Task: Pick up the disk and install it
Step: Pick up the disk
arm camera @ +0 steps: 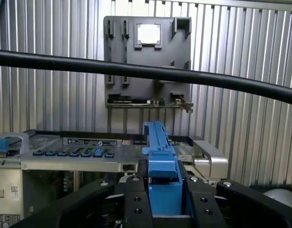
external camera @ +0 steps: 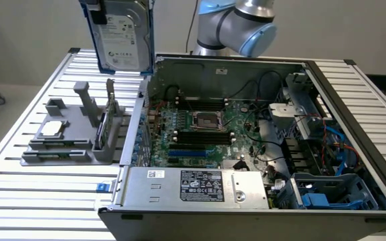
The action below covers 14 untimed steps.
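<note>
Exterior view gives you the slatted table (external camera: 45, 201) first, with the open computer case (external camera: 213, 75) lying on it and the robot arm (external camera: 236, 25) rising behind the case. At the case's near edge sits the grey power-supply box (external camera: 193, 186). On the exterior view's left, just beside the case, you find the grey holder (external camera: 66, 135). The disk (external camera: 122, 35) hangs upright, high above the table, clear of both holder and case, label facing you. In the wrist view the gripper (arm camera: 165, 192) has its black fingers (arm camera: 135, 199) clamped on the disk's blue frame from both sides. A small square chip (external camera: 54, 128) rests on the holder.
</note>
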{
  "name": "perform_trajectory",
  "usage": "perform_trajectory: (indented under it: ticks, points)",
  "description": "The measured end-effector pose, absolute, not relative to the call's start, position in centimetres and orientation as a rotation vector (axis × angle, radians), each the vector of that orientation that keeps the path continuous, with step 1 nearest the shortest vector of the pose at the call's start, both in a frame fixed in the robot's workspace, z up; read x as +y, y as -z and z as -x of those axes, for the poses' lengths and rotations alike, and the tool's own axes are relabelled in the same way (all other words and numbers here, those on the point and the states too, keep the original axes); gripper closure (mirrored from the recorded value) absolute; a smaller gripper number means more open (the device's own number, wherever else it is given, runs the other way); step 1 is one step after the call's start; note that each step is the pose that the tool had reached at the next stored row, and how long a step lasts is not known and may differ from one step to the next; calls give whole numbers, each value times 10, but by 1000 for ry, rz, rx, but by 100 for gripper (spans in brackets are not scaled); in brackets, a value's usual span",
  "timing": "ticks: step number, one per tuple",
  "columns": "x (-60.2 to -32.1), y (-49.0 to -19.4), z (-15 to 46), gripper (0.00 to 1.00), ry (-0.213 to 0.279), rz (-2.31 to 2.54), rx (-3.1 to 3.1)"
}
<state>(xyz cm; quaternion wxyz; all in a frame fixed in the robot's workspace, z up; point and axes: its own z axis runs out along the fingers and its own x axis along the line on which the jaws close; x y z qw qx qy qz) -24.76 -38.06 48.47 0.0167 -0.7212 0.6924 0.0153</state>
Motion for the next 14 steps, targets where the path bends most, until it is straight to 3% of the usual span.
perform_trajectory:
  ticks: [14]
  points:
    - [-416,-485,203,67,-51,2240,2151]
